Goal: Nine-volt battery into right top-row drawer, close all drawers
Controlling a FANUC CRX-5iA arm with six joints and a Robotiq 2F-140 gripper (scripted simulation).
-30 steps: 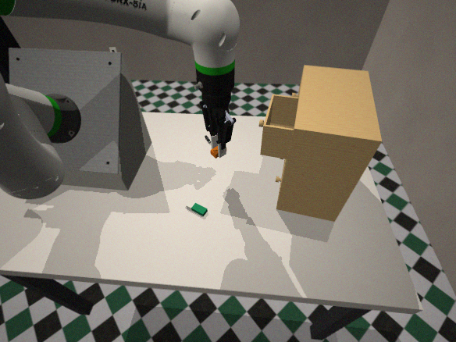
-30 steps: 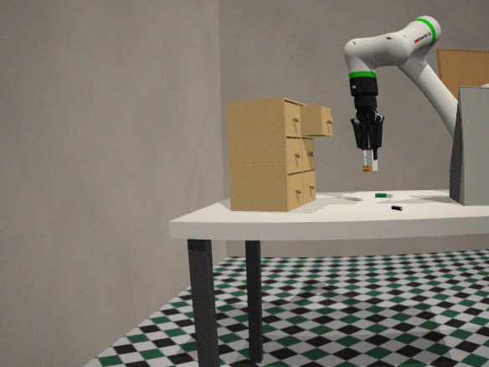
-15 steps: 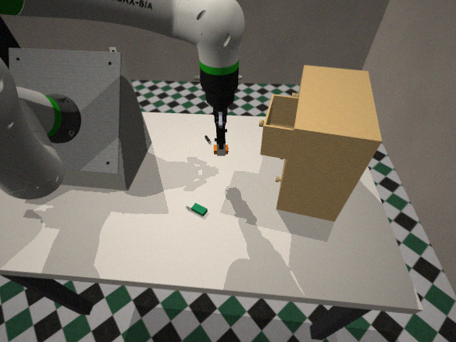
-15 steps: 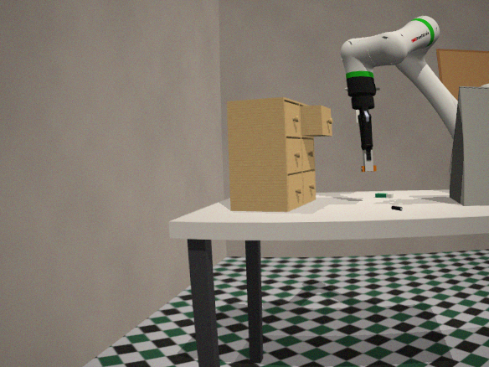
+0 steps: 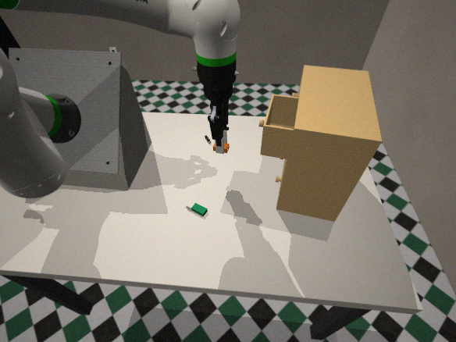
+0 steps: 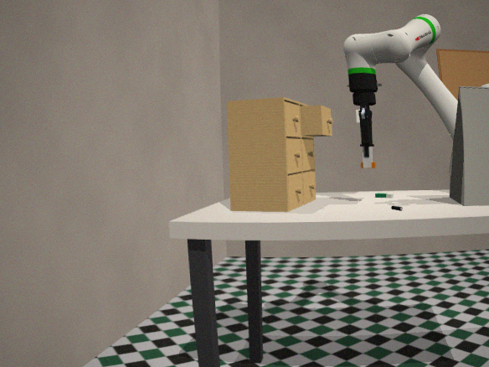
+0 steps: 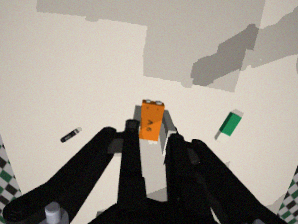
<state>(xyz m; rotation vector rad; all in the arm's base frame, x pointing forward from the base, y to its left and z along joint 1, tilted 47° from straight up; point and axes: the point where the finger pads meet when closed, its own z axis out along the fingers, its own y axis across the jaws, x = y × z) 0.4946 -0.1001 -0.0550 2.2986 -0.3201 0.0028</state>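
Aloft, nine-volt battery (image 5: 221, 147), small orange-and-grey block, hangs clamped in the pincer (image 5: 220, 145) above the desk (image 5: 164, 250), well short of the chest (image 5: 332, 137). Top-right drawer (image 5: 279, 111) stands pulled out, a boxy pale-wood tray with peg knob. Best carried higher than its rim, centred over the tray, then released. Green block (image 5: 199, 209) and dark cylinder (image 6: 396, 208) lie apart below.
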